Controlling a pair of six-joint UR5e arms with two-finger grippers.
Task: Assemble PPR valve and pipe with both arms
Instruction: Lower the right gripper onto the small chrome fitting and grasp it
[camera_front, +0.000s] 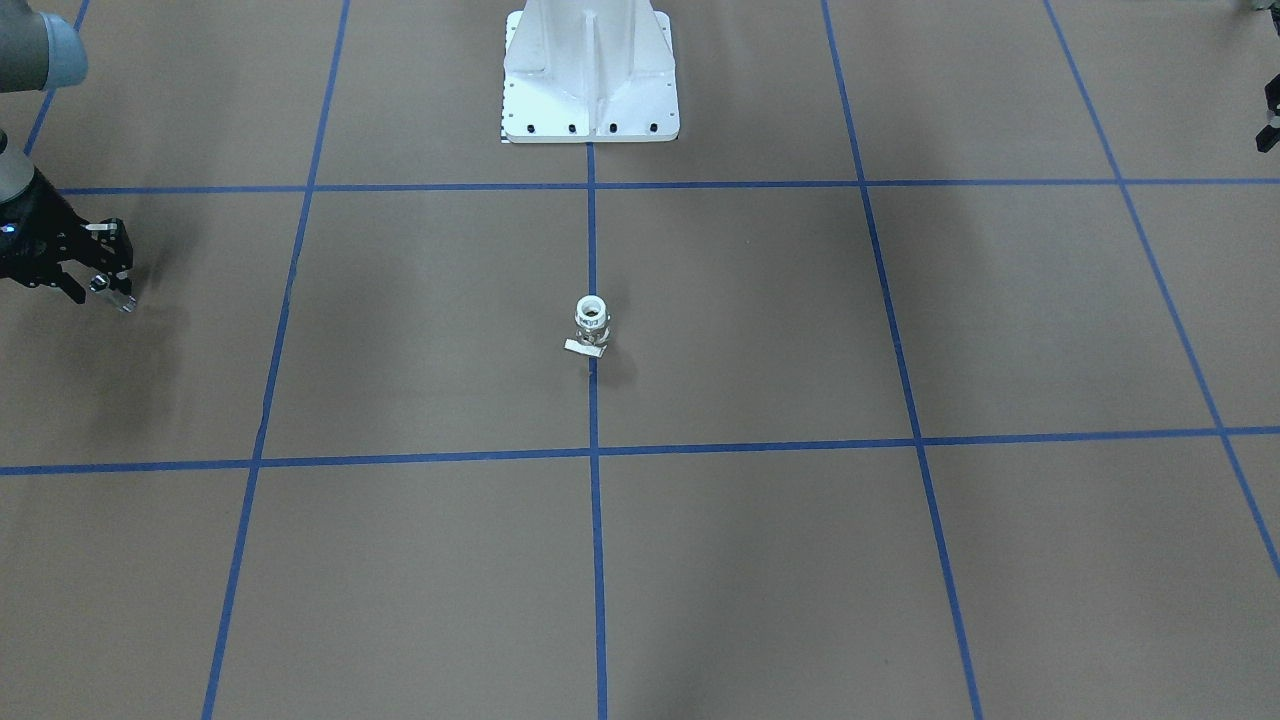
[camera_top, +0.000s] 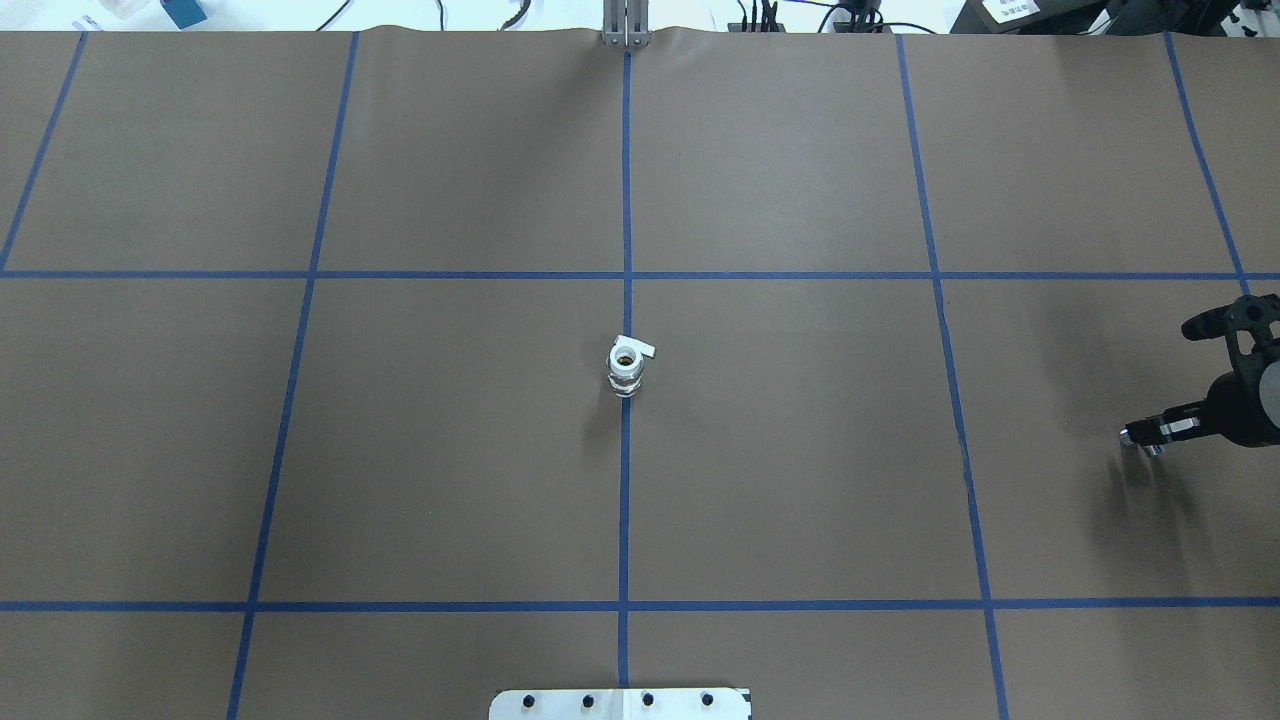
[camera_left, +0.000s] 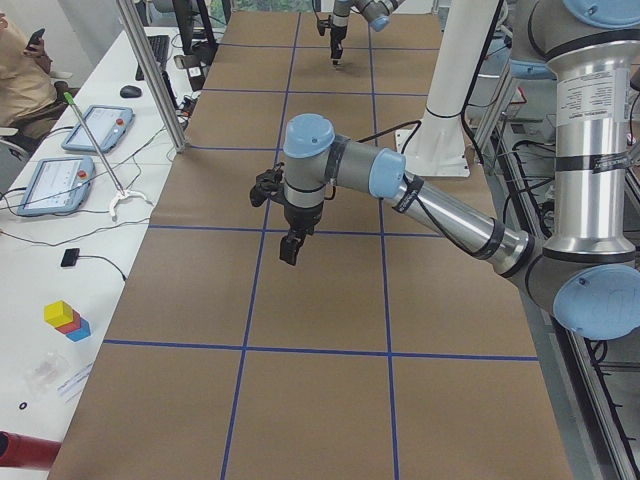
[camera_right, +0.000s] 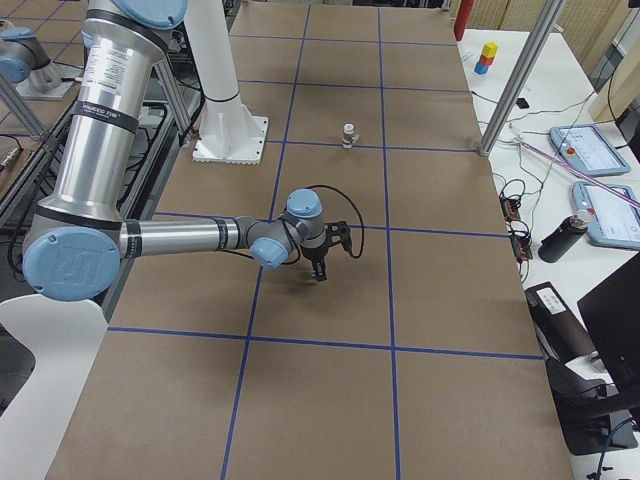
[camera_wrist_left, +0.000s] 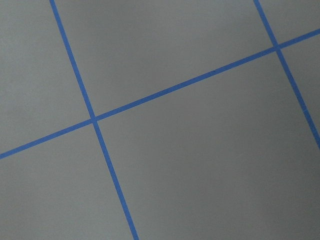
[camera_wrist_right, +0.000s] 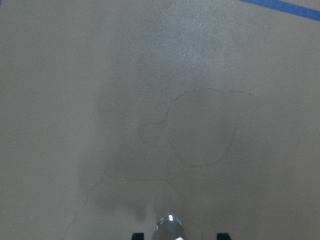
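Observation:
The PPR valve (camera_front: 592, 326) stands upright on the centre blue line, white ring end up, pale handle tab at its base. It also shows in the overhead view (camera_top: 627, 367) and far off in the exterior right view (camera_right: 348, 135). My right gripper (camera_front: 108, 288) hangs low over the table far to the valve's side, closing on the small silver pipe (camera_top: 1148, 439). The pipe's shiny head shows at the bottom of the right wrist view (camera_wrist_right: 170, 227). My left gripper (camera_front: 1268, 122) is cut off by the frame edge, away from the valve; I cannot tell if it is open.
The white pedestal (camera_front: 590, 70) stands behind the valve at the robot's side. Brown paper with a blue tape grid (camera_top: 625, 500) covers the table. The left wrist view shows only tape lines (camera_wrist_left: 95, 120). Tablets and cables lie on side benches (camera_left: 90, 150).

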